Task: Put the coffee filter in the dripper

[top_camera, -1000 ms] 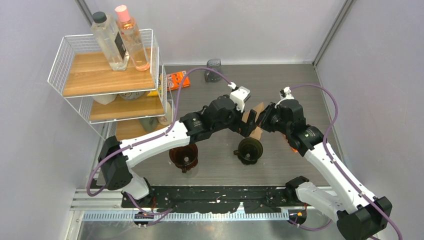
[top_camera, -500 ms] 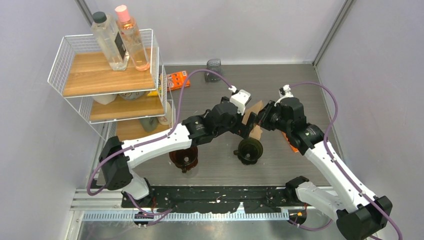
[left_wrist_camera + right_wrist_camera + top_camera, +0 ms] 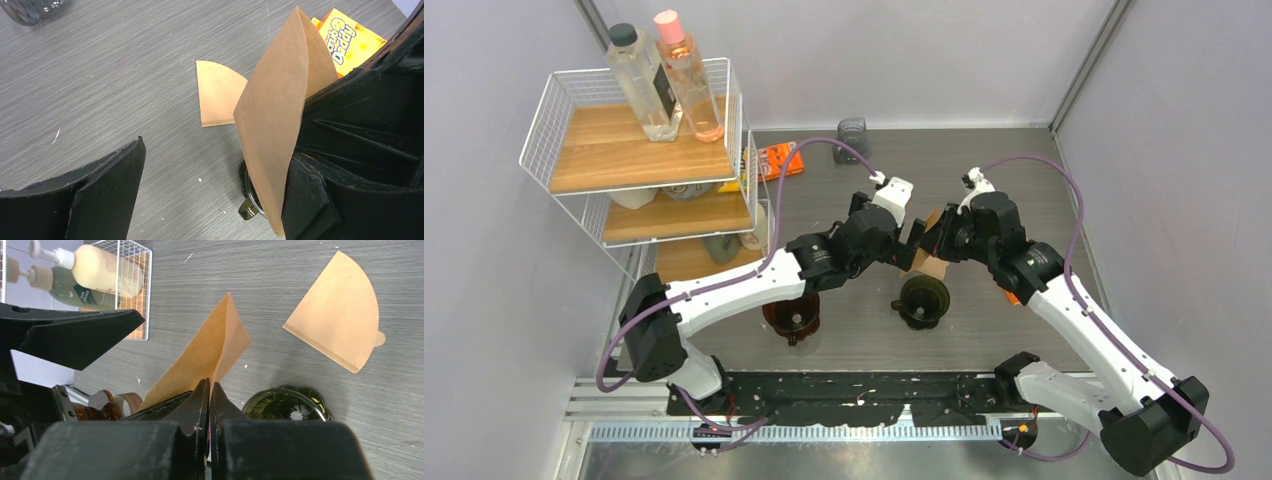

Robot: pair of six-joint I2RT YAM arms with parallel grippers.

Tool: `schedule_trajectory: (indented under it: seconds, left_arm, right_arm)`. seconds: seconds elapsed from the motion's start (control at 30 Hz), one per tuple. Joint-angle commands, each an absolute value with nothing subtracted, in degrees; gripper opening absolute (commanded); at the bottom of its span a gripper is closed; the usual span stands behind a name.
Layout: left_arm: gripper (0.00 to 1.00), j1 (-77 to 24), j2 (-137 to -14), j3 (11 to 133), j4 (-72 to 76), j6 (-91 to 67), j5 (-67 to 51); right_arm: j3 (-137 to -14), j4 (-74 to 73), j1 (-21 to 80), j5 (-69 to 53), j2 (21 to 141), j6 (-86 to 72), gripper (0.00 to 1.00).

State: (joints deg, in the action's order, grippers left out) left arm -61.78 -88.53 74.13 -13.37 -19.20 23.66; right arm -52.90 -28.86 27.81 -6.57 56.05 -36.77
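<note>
1. My right gripper is shut tight on the filter. Its two fingers are pressed together with the paper pinched between them
2. The filter is up in the air, not on the desk. It is folded flat and stands on its edge, with its long side running up and away from the right gripper
3. The dripper sits on the desk just under the filter and a bit nearer to me. So the filter has to go down and a little toward me
4. My left gripper is wide open and holds nothing. One finger is well away from the paper. On the other side the paper sits close against something black, and I cannot tell if that is my other finger
5. Both arms are about as near to the dripper, but only the right one has the paper
6. I think the flat paper must be opened into a cone before it will sit in the dripper
7. A spare filter lies flat on the desk just beyond the dripper. I leave it alone
</note>
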Motion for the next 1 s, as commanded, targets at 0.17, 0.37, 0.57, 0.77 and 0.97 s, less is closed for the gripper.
schedule_trajectory:
  seconds: [0.17, 0.37, 0.57, 0.77, 0.97]
  left_arm:
    - [0.97, -62.0, -90.6, 79.9, -14.1, -19.0, 27.1]
    - [0.84, -61.7, -91.1, 80.3, -14.0, -18.4, 22.9]
    - [0.62, -60.8, -90.8, 79.5, -12.2, -17.8, 14.1]
    - [0.37, -59.3, -90.0, 78.3, -10.4, -18.7, 9.2]
    - [0.07, -58.2, -89.2, 78.8, -12.5, -19.4, 12.2]
  right_arm:
    - [-57.9, -27.2, 33.4, -0.2, 56.5, -30.8, 0.05]
    - [-58.1, -26.6, 34.0, -0.4, 56.4, -29.3, 0.05]
    - [-58.6, -26.4, 34.1, -0.9, 56.3, -28.8, 0.05]
    - [-58.8, -26.6, 34.1, -1.7, 56.7, -28.2, 0.05]
    - [-60.5, -30.0, 34.1, -0.2, 57.9, -26.4, 0.05]
